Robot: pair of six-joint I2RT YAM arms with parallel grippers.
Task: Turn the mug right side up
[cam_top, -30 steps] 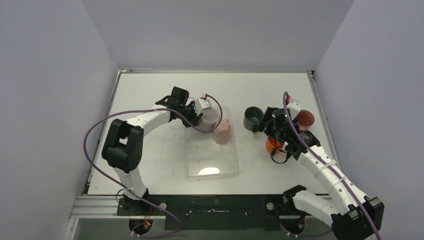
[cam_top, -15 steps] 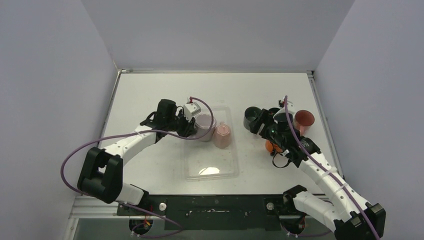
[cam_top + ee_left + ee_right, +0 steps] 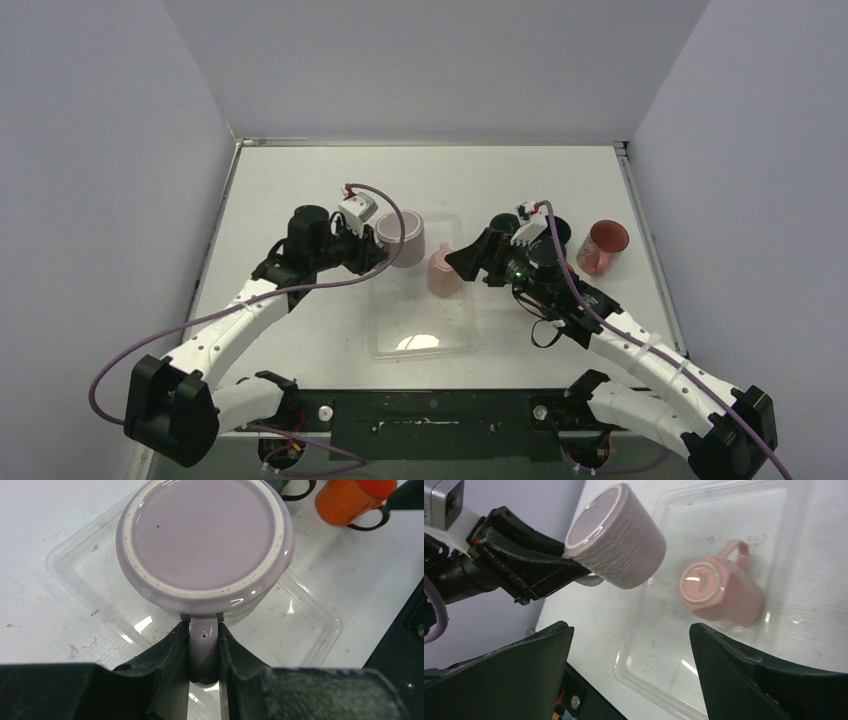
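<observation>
A: Surface and room first?

B: White surface (image 3: 300, 180), flecked with small marks, boxed in by plain pale grey walls (image 3: 420, 60). Clear plastic tray (image 3: 420, 345) lying on it between the two arms.

A: And the left pincer?

B: Left pincer (image 3: 204, 645) clenched on the handle of the lilac mug (image 3: 202, 535), one finger pressed to each side of it.

A: Where does that mug sit against it?

B: Straight ahead of the fingertips, raised over the tray's far corner. Tipped on its side, with the base turned back toward the wrist and the mouth pointing away.

A: Right pincer?

B: Right pincer (image 3: 630, 627) released, jaws spread wide, gripping nothing, touching nothing. Pink mug (image 3: 719, 592) ahead of the open jaws and apart from both fingers. Standing upside down in the tray, base up, handle on the far side. Lilac mug just past it, the two not touching.

A: Anything else nearby?

B: Behind the right pincer, a dark green mug (image 3: 555, 232) and a red mug (image 3: 604, 245). From the left wrist, an orange mug (image 3: 350, 500) with a dark handle, beyond the tray.
</observation>
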